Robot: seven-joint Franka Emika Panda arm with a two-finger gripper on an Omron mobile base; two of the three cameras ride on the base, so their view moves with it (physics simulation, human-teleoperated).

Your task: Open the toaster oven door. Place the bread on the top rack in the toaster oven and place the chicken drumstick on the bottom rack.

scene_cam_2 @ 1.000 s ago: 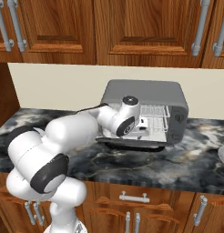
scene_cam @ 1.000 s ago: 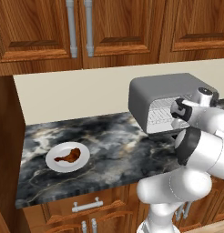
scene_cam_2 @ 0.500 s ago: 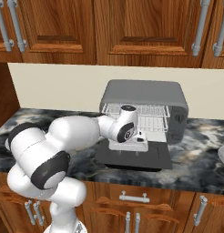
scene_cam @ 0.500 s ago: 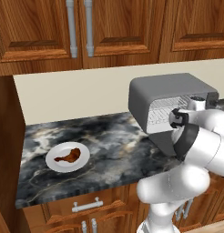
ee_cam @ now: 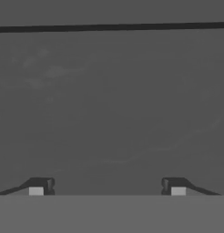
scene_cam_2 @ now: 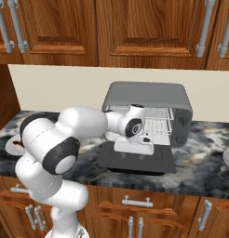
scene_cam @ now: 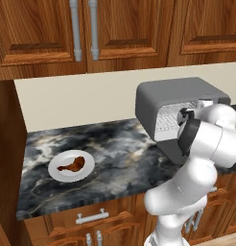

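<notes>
Overhead, wooden cabinets (scene_cam: 91, 33) hang above the dark marbled counter (scene_cam: 115, 158).

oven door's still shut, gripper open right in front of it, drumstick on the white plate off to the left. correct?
Not quite: the toaster oven door is already open, lying flat on the counter in the right base view, with the wire racks exposed. The rest holds: the gripper is open, its fingers spread wide just above the door, and the chicken drumstick lies on the white plate.
</notes>
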